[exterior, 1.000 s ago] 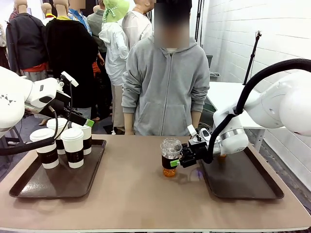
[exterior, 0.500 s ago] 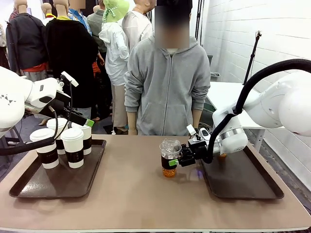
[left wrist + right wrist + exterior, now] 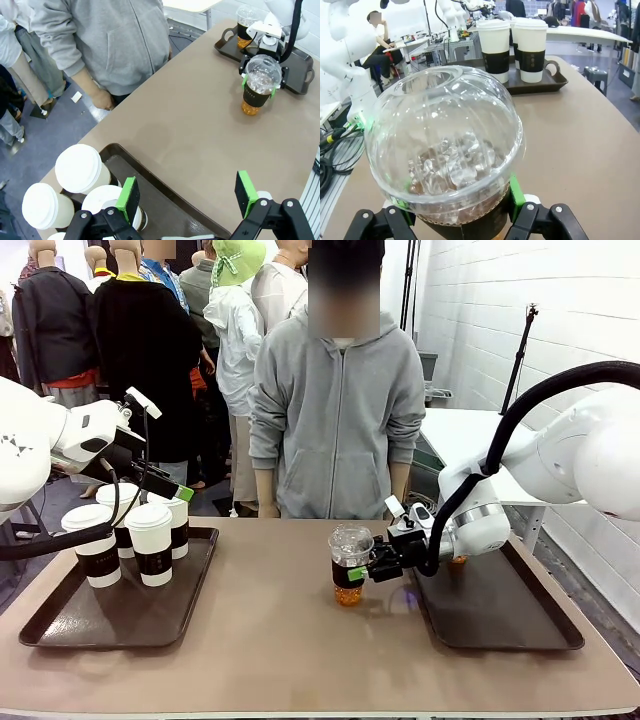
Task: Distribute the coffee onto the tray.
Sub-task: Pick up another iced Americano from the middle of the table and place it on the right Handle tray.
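the dome-lidded cup (image 3: 350,565) has slid slightly left on the bare table (image 3: 280,640), still clamped in the right gripper (image 3: 364,568), between the left tray (image 3: 120,615) and right tray (image 3: 500,610). four sleeved paper cups (image 3: 153,542) crowd the left tray; the left gripper (image 3: 185,197) hangs open above them. no legible print.

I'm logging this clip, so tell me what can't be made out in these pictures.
- Second clear cup, front view: almost all hidden behind the right arm.
- Fourth paper cup, front view: mostly hidden behind the others.
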Tool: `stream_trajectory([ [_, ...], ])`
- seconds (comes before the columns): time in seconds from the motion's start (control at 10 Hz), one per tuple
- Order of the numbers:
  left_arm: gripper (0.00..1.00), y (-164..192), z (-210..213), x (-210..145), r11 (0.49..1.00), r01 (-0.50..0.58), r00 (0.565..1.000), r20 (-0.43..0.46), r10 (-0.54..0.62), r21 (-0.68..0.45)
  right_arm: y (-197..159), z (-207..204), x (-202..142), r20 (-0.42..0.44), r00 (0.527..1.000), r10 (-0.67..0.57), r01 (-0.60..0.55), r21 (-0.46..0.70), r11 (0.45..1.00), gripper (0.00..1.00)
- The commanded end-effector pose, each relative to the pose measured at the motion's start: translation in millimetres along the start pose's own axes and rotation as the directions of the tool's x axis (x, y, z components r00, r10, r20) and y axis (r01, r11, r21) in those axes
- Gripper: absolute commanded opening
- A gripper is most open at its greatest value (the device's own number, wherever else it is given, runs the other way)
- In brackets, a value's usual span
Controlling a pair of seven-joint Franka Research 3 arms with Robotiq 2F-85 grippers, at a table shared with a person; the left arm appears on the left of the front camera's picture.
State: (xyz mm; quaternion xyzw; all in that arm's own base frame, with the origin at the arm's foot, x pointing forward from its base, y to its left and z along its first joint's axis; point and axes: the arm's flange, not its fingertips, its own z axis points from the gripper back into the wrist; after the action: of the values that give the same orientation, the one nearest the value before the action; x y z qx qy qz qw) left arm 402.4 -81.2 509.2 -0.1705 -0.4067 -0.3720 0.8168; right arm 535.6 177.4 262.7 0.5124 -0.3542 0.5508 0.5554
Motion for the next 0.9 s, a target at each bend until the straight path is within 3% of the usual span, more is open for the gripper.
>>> stream_trajectory([
  [0.0, 1.0, 2, -1, -2, 1.0, -0.004, 1.0, 0.0, 0.004, -0.004, 16, 16, 25, 0.042, 0.999, 0.026, -0.026, 0.005, 1.0, 0.83],
  [0.5, 1.0, 2, -1, -2, 1.0, -0.004, 1.0, 0.0, 0.004, -0.004, 72, 74, 57, 0.053, 0.997, 0.059, -0.057, -0.022, 0.998, 0.83],
  [0.8, 1.0, 2, -1, -2, 1.0, -0.004, 1.0, 0.0, 0.004, -0.004, 113, 130, 50, 0.001, 0.999, 0.05, -0.05, -0.054, 0.997, 0.83],
])
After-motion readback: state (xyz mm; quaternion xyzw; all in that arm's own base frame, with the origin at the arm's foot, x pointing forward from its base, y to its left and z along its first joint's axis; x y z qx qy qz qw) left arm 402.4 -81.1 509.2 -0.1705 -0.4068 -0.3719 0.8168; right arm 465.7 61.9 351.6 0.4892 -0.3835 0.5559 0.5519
